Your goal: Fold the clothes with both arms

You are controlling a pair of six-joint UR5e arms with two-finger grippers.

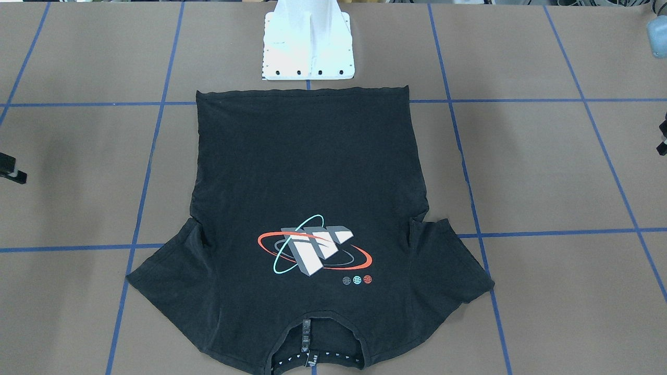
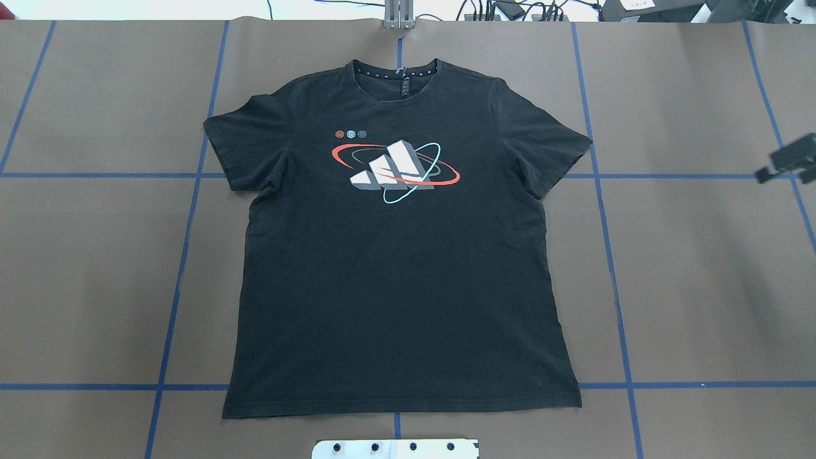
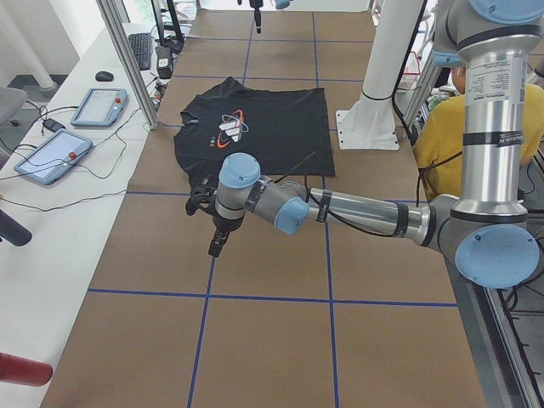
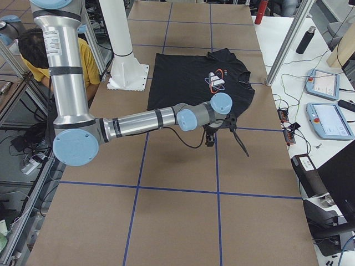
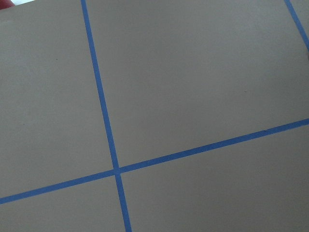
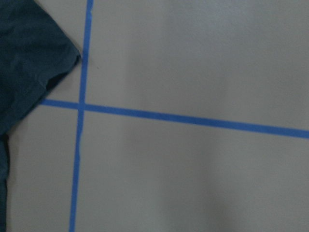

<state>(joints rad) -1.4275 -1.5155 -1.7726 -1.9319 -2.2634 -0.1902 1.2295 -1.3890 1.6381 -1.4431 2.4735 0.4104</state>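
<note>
— Left gripper [image 3: 211, 228]: where does it hang, and how do its fingers stand?

— It hangs above bare tabletop [image 2: 701, 287] toward the left edge, out past the left sleeve of the T-shirt [image 2: 395, 268] and clear of the cloth. Its wrist view shows only brown surface and a crossing of blue tape lines [image 5: 116, 170]. The fingers are spread apart.

— And the right gripper [image 2: 785, 162]?

— It is near the right edge, above the tabletop and apart from the right sleeve [image 6: 34, 58]. Its wrist view catches that sleeve's corner, which reaches a tape line just beside a crossing. From above the gripper is only a dark shape at the edge of the view, but its fingers are spread apart too.

— How does the shirt lie?

— It lies flat in the middle of the tabletop with the logo [image 2: 395, 171] side up and both short sleeves spread outward. The collar [image 2: 395, 70] points to the far edge. The hem runs along the robot's edge, just short of the white base plate [image 2: 395, 448].

— What else shows?

— In the side view, each arm stretches its forearm low over the tabletop. A person in a yellow top [image 3: 442, 119] sits behind the robot's column. Two tablets [image 3: 98, 106] lie on a white side table along the far edge.
</note>
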